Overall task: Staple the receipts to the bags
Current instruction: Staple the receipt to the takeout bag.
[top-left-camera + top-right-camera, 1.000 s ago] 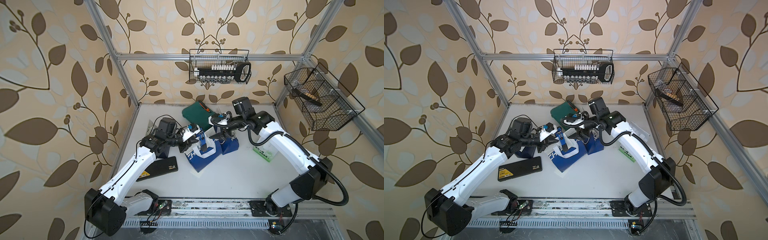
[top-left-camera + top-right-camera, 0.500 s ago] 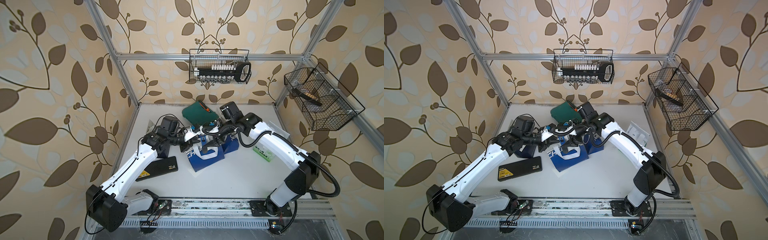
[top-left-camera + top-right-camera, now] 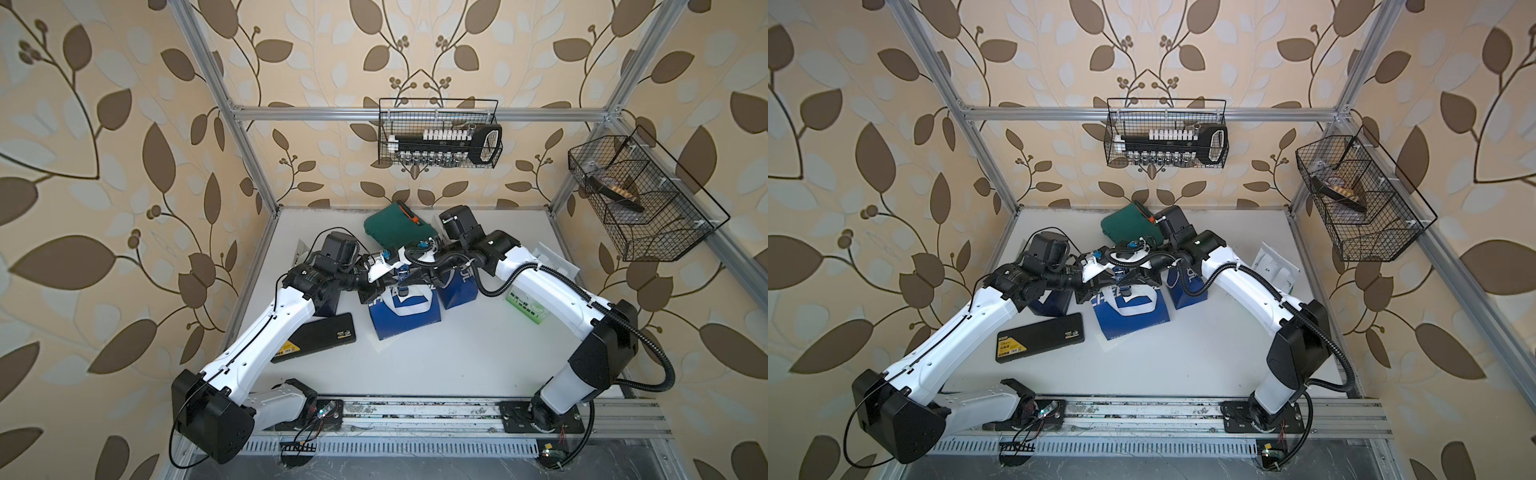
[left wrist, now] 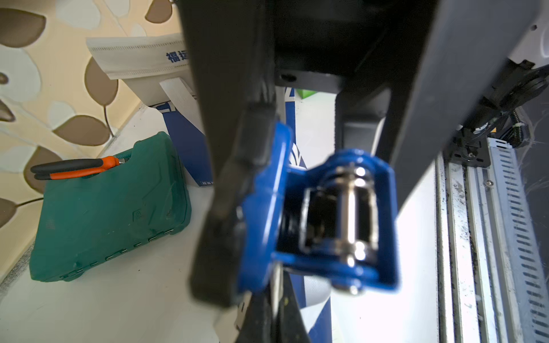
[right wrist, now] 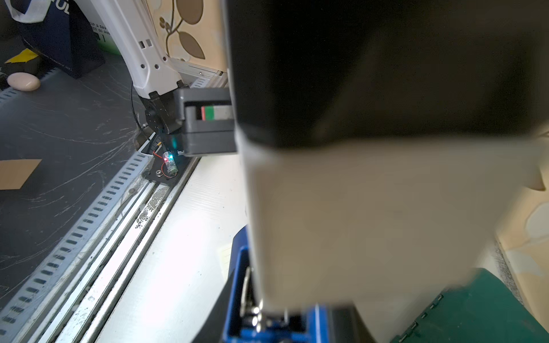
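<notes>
A white table [image 3: 457, 357] sits inside an aluminium frame [image 3: 415, 113], with leaf-patterned wallpaper on three sides. One wire basket [image 3: 438, 137] hangs on the far wall and another [image 3: 640, 203] on the right wall. Mid-table, a navy bag [image 3: 405, 313] lies flat with its white handle up, and a receipt [image 3: 384, 344] pokes out from under its near edge. A second navy bag [image 3: 459, 286] stands just to its right, and a green-and-white bag [image 3: 527, 306] lies further right, partly under the right arm. A green case [image 3: 395, 228] lies at the far side and a black case [image 3: 328, 337] at the near left. Both arms meet over the far end of the flat bag, where the left gripper [image 3: 384, 282] is clenched on a blue stapler [image 3: 401, 274]. Only the left wrist view shows that grip up close, with black fingers [image 4: 234, 193] pressed against the stapler's frame, and orange-handled pliers [image 4: 77, 170] on the green case. The right wrist view adds the floor beyond the near rail, but a blurred black-and-white mass fills most of it. The right gripper [image 3: 419, 275] is at the stapler, seemingly around it; whether its fingers grip it I cannot tell. A third navy bag [image 3: 1050, 305] is mostly hidden under the left arm.
</notes>
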`<state>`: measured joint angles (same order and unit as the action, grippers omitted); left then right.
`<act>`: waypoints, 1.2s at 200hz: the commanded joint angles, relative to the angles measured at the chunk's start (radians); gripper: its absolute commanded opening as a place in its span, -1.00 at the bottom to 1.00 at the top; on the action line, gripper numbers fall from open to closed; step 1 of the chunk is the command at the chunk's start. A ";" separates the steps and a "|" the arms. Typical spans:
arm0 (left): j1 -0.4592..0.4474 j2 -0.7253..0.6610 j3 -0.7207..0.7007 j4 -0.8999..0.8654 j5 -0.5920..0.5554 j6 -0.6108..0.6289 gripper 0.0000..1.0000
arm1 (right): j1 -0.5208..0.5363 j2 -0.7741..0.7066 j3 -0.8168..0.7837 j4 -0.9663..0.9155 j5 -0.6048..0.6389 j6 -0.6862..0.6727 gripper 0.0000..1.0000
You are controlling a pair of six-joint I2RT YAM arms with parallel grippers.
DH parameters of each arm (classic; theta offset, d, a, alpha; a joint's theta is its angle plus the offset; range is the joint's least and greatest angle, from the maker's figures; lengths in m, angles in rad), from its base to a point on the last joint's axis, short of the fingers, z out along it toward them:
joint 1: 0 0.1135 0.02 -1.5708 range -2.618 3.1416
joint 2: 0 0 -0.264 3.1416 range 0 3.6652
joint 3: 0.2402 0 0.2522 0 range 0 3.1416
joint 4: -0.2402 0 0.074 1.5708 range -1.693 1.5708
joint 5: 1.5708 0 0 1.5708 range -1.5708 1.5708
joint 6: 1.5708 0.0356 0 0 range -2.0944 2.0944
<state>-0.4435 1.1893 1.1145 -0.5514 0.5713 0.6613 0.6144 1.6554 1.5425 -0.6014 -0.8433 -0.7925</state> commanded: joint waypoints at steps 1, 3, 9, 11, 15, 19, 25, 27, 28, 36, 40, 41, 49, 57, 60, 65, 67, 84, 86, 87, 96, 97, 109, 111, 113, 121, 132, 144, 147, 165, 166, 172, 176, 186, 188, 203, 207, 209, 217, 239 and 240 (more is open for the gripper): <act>-0.029 -0.049 0.081 0.190 0.097 -0.017 -1.00 | 0.000 0.030 -0.033 0.066 0.004 0.112 -0.65; -0.029 -0.050 0.080 0.194 0.094 -0.020 -1.00 | -0.001 0.026 -0.034 0.076 0.005 0.125 -0.54; -0.029 -0.050 0.073 0.204 0.086 -0.030 -1.00 | -0.002 0.014 -0.037 0.098 0.001 0.143 -0.34; -0.029 -0.050 0.071 0.208 0.082 -0.035 -1.00 | -0.003 0.009 -0.037 0.103 0.000 0.148 -0.30; -0.029 -0.050 0.064 0.218 0.075 -0.042 -1.00 | -0.003 -0.002 -0.043 0.121 0.001 0.161 -0.21; -0.029 -0.050 0.056 0.228 0.067 -0.048 -1.00 | -0.003 -0.016 -0.051 0.152 0.013 0.185 -0.10; -0.029 -0.050 0.044 0.250 0.047 -0.062 -1.00 | -0.003 -0.042 -0.070 0.208 0.037 0.228 0.03; -0.029 -0.050 0.040 0.260 0.040 -0.068 -1.00 | -0.003 -0.049 -0.076 0.222 0.047 0.238 0.05; -0.029 -0.050 0.038 0.264 0.036 -0.072 -1.00 | -0.004 -0.054 -0.080 0.230 0.051 0.243 0.06; -0.029 -0.050 0.021 0.296 0.013 -0.094 -1.00 | -0.005 -0.084 -0.103 0.270 0.091 0.262 0.12; -0.028 -0.050 0.015 0.307 0.003 -0.100 -1.00 | -0.005 -0.100 -0.113 0.286 0.115 0.267 0.14; -0.029 -0.050 0.013 0.309 0.002 -0.101 -1.00 | -0.004 -0.104 -0.116 0.290 0.121 0.269 0.16; -0.029 -0.050 0.001 0.335 -0.008 -0.120 -1.00 | -0.004 -0.138 -0.145 0.339 0.188 0.296 0.21; -0.029 -0.049 -0.005 0.355 -0.016 -0.140 -1.00 | -0.004 -0.172 -0.182 0.401 0.267 0.336 0.25; -0.029 -0.048 -0.006 0.362 -0.018 -0.146 -1.00 | -0.003 -0.184 -0.199 0.425 0.297 0.347 0.26; -0.029 -0.048 -0.008 0.372 -0.022 -0.155 -1.00 | -0.001 -0.208 -0.227 0.468 0.350 0.371 0.27; -0.029 -0.048 -0.009 0.376 -0.024 -0.158 -1.00 | 0.000 -0.217 -0.241 0.486 0.374 0.382 0.27; -0.029 -0.043 -0.008 0.392 -0.035 -0.181 -1.00 | 0.014 -0.296 -0.336 0.609 0.562 0.449 0.30; -0.029 -0.042 -0.007 0.393 -0.037 -0.182 -1.00 | 0.017 -0.305 -0.345 0.618 0.577 0.452 0.30; -0.029 -0.041 -0.006 0.393 -0.037 -0.182 -1.00 | 0.019 -0.307 -0.349 0.622 0.585 0.454 0.30; -0.029 -0.037 -0.004 0.396 -0.042 -0.190 -1.00 | 0.039 -0.344 -0.388 0.657 0.662 0.463 0.30; -0.029 -0.037 -0.004 0.396 -0.042 -0.190 -1.00 | 0.042 -0.349 -0.392 0.660 0.668 0.463 0.31; -0.029 -0.032 0.001 0.391 -0.042 -0.192 -1.00 | 0.071 -0.391 -0.434 0.689 0.737 0.450 0.31; -0.029 -0.031 0.000 0.390 -0.041 -0.193 -1.00 | 0.076 -0.396 -0.437 0.691 0.753 0.449 0.31; -0.029 -0.031 0.001 0.390 -0.041 -0.193 -1.00 | 0.082 -0.401 -0.441 0.692 0.766 0.446 0.31; -0.029 -0.030 0.000 0.391 -0.040 -0.194 -1.00 | 0.100 -0.414 -0.447 0.693 0.822 0.438 0.31; -0.029 -0.028 0.001 0.389 -0.041 -0.196 -1.00 | 0.138 -0.422 -0.452 0.686 0.879 0.414 0.31; -0.029 -0.026 0.002 0.390 -0.041 -0.203 -1.00 | 0.166 -0.421 -0.451 0.669 0.914 0.389 0.30; -0.029 -0.025 0.004 0.390 -0.041 -0.205 -1.00 | 0.172 -0.419 -0.448 0.662 0.916 0.385 0.31; -0.029 -0.025 0.006 0.396 -0.041 -0.213 -1.00 | 0.202 -0.410 -0.443 0.651 0.928 0.423 0.30; -0.029 -0.025 0.007 0.396 -0.041 -0.214 -1.00 | 0.204 -0.409 -0.442 0.651 0.927 0.427 0.30; -0.029 -0.024 0.007 0.398 -0.042 -0.216 -1.00 | 0.215 -0.407 -0.441 0.647 0.923 0.448 0.29; -0.029 -0.023 0.010 0.398 -0.042 -0.217 -1.00 | 0.223 -0.404 -0.438 0.647 0.924 0.460 0.29; -0.029 -0.023 0.013 0.401 -0.042 -0.220 -1.00 | 0.239 -0.398 -0.440 0.649 0.928 0.488 0.29; -0.029 -0.022 0.013 0.401 -0.042 -0.221 -1.00 | 0.243 -0.396 -0.440 0.650 0.930 0.493 0.29; -0.029 -0.024 0.013 0.407 -0.042 -0.229 -1.00 | 0.259 -0.381 -0.435 0.650 0.946 0.540 0.27; -0.029 -0.025 0.014 0.408 -0.042 -0.227 -1.00 | 0.262 -0.378 -0.432 0.648 0.942 0.556 0.25; -0.029 -0.025 0.012 0.409 -0.042 -0.228 -1.00 | 0.262 -0.375 -0.432 0.646 0.936 0.565 0.24; -0.029 -0.025 0.011 0.408 -0.044 -0.227 -1.00 | 0.265 -0.369 -0.429 0.641 0.919 0.601 0.23; -0.029 -0.028 0.010 0.407 -0.050 -0.228 -1.00 | 0.267 -0.352 -0.440 0.659 0.906 0.703 0.14; -0.029 -0.028 0.010 0.408 -0.050 -0.228 -1.00 | 0.266 -0.350 -0.440 0.661 0.906 0.705 0.13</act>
<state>-0.4652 1.1893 1.0786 -0.3260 0.4870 0.4526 0.8764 1.2831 1.1042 0.0368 0.0597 -0.2260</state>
